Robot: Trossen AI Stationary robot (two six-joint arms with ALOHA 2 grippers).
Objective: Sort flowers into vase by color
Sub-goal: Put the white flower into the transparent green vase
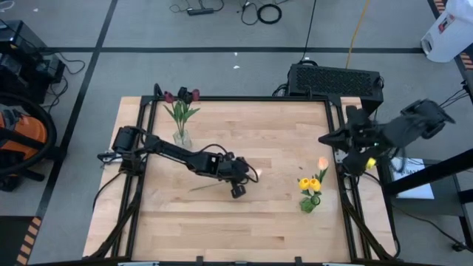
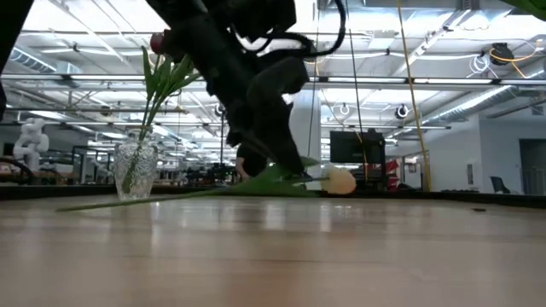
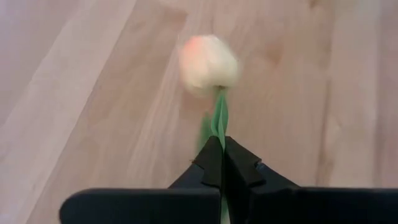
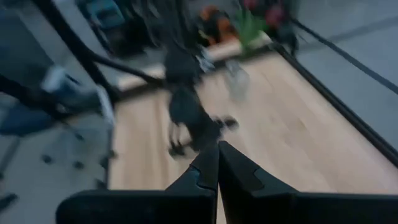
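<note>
A cream-peach tulip (image 3: 208, 62) with a thin green stem is at the middle of the table, and my left gripper (image 1: 238, 183) is shut on it just behind the head. A glass vase (image 1: 181, 137) at the far left holds dark red tulips (image 1: 183, 96). A small vase (image 1: 310, 202) at the near right holds yellow tulips (image 1: 310, 183) and a peach one (image 1: 323, 162). My right gripper (image 1: 325, 138) hangs shut and bare, high over the table's right edge. My left gripper pinches the tulip's green stem (image 3: 218, 121) between its two fingers, a little behind the head. The fingers slant down from the table's left side and lie roughly along the stem. The head (image 2: 339, 181) is raised slightly off the wood, while the stem's tail (image 2: 94, 205) trails on the table.
A black frame (image 1: 222, 98) rims the table. Bare wood (image 1: 244, 229) lies along the near side and between the two vases. A black box (image 1: 334, 78) sits beyond the far right corner.
</note>
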